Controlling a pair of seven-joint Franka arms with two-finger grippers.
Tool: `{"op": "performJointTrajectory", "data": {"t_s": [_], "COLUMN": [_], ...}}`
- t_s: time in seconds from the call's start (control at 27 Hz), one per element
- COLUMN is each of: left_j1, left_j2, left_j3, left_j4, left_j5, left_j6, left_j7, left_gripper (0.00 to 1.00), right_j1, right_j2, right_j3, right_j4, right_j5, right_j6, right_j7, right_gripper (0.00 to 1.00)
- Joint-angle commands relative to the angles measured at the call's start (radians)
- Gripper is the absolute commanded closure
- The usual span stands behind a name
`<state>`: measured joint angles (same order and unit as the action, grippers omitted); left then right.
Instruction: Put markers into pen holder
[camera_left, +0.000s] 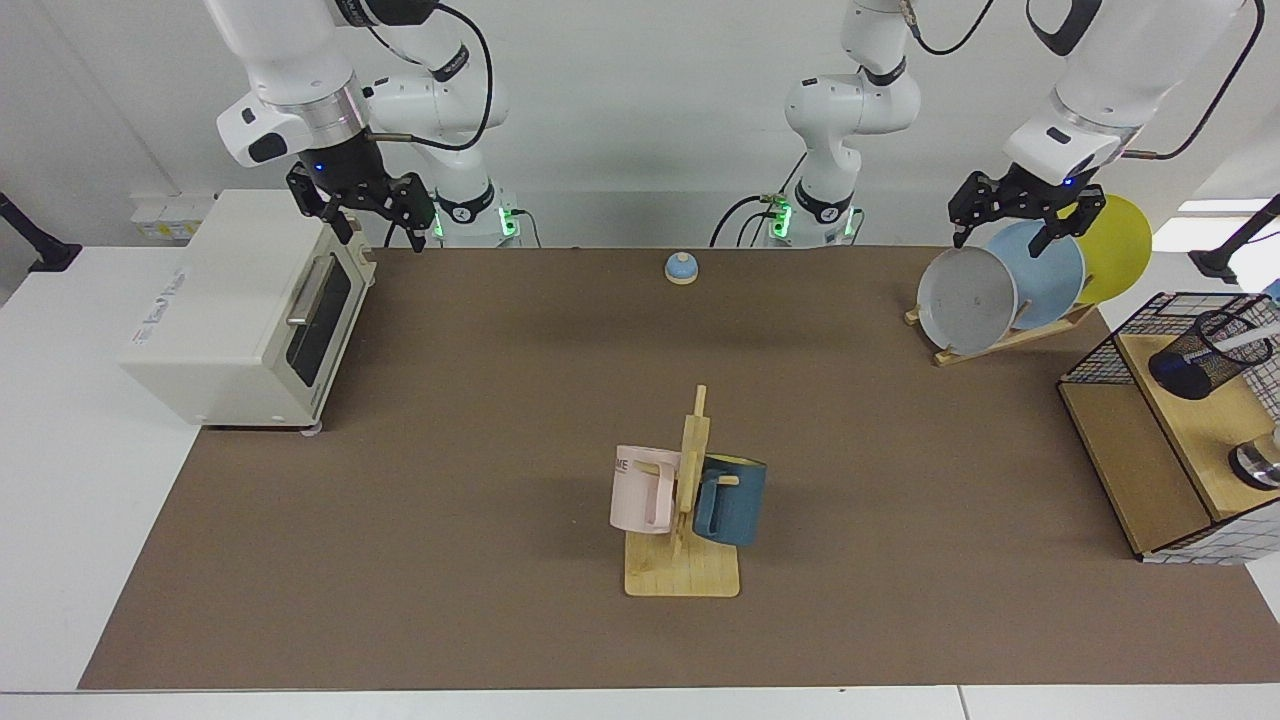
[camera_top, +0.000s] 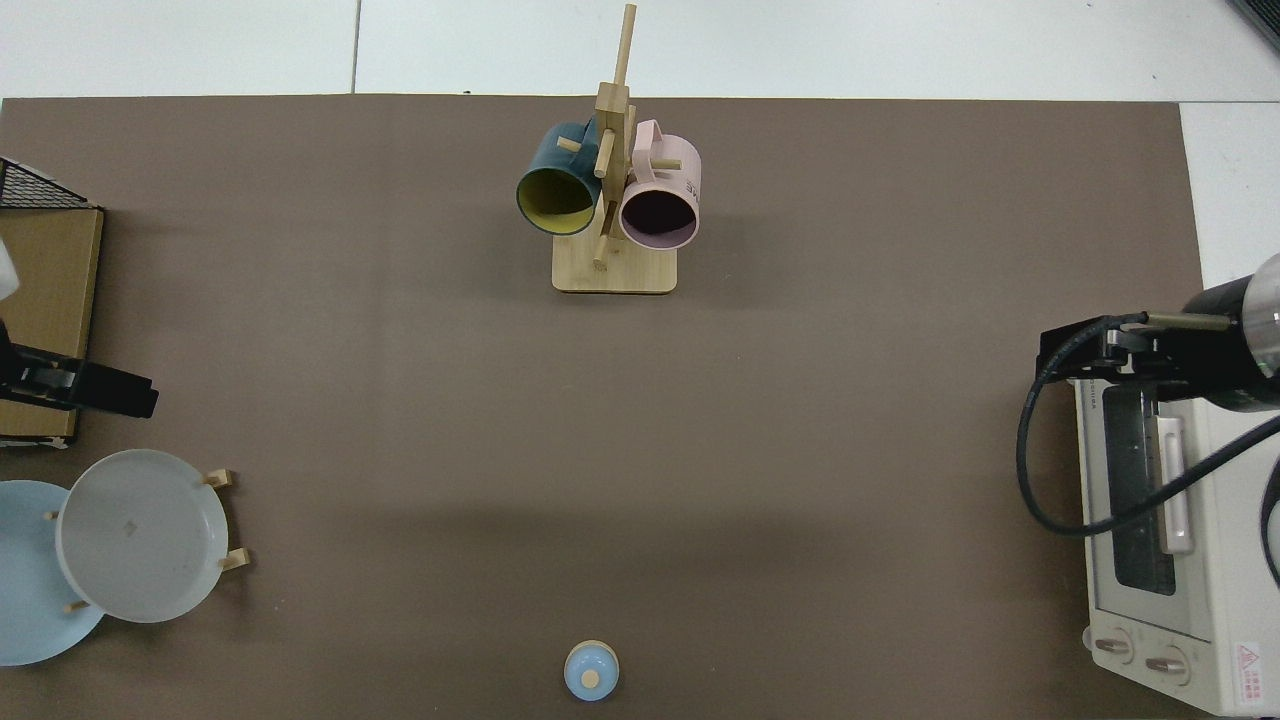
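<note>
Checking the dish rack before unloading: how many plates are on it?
3, leaning in a row on the wooden rack: a grey plate in front, a light blue plate behind it, a yellow plate at the back. Others could be hidden.

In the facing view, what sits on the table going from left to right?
Cream toaster oven → wooden mug stand holding a pink mug and a dark blue mug → wooden rack of plates → black wire-mesh pen holder.
</note>
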<state>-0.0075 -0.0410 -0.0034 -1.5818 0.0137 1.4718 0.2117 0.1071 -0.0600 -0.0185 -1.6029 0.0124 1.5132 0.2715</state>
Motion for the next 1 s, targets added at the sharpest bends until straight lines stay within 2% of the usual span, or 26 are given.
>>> {"op": "performJointTrajectory", "data": {"t_s": [0.0, 0.19, 0.33, 0.78, 0.96], "left_j1": [0.009, 0.009, 0.009, 0.009, 0.009], "left_j2": [-0.022, -0.022, -0.022, -0.022, -0.022], "left_j3": [-0.007, -0.007, -0.007, -0.007, -0.007], "left_j4": [-0.021, -0.021, -0.021, -0.021, -0.021], "left_j5": [0.012, 0.012, 0.012, 0.012, 0.012], "left_j6": [-0.004, -0.004, -0.004, -0.004, -0.004], "left_j7": [-0.002, -0.002, -0.002, -0.002, -0.002], "left_gripper": [0.00, 0.00, 0.00, 0.00, 0.00], "right_j1": [-0.030, -0.081, -0.087, -0.096, -0.098], "right_j2": [0.028, 0.025, 0.009, -0.012, -0.021], "right_j3": [0.008, 0.054, 0.084, 0.086, 0.086], "right_j4": [0.034, 0.044, 0.029, -0.012, -0.025], "right_j5": [0.007, 0.006, -0.003, 0.001, -0.006], "right_j6": [-0.004, -0.007, 0.013, 0.033, 0.045], "right_j7": [-0.022, -0.012, -0.006, -0.023, -0.093], "right_gripper": [0.00, 0.00, 0.00, 0.00, 0.00]}}
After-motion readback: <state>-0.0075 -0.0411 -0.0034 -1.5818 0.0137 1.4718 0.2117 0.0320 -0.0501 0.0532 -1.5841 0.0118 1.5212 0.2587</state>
